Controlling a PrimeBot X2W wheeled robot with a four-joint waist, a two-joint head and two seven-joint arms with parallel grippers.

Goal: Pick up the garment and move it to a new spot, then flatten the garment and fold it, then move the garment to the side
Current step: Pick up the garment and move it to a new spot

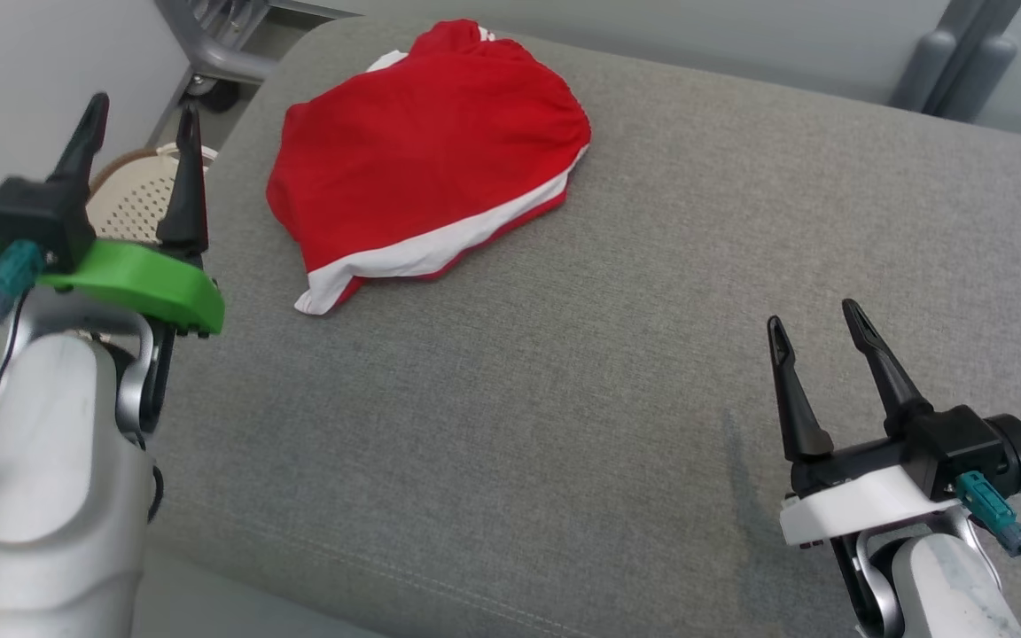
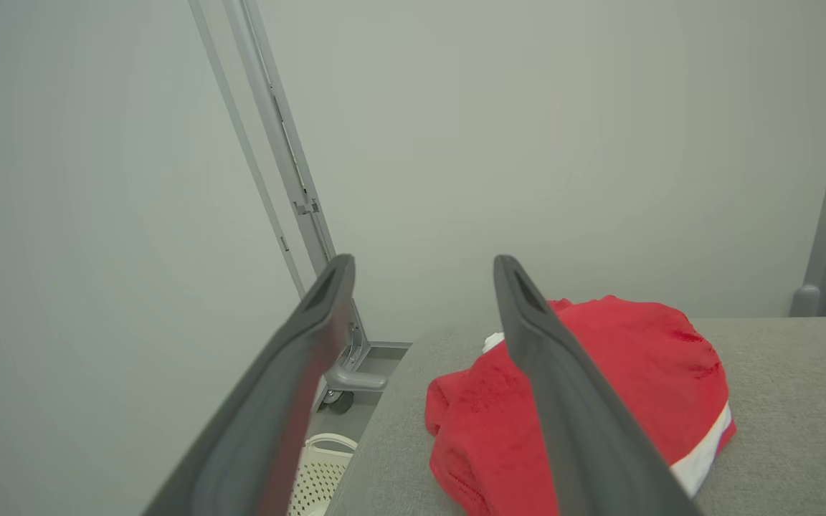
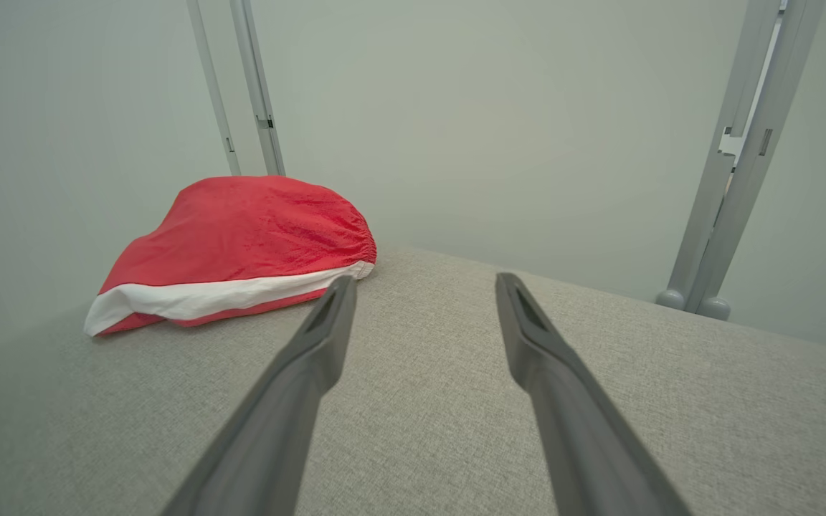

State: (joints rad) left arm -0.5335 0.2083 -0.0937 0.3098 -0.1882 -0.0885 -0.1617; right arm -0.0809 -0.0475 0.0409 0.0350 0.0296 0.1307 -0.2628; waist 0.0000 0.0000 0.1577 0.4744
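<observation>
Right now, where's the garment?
In the head view the garment lies at the far left of the cushion, up and right of the left gripper, untouched.

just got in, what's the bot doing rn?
Nothing is held. A red garment with a white stripe lies bunched on the grey cushion, toward its far left. Both grippers are open and clear of it: the left gripper by the cushion's left edge, near a basket, the right gripper over the near right.

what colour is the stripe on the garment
White, on the red garment; the stripe shows best in the right wrist view.
</observation>
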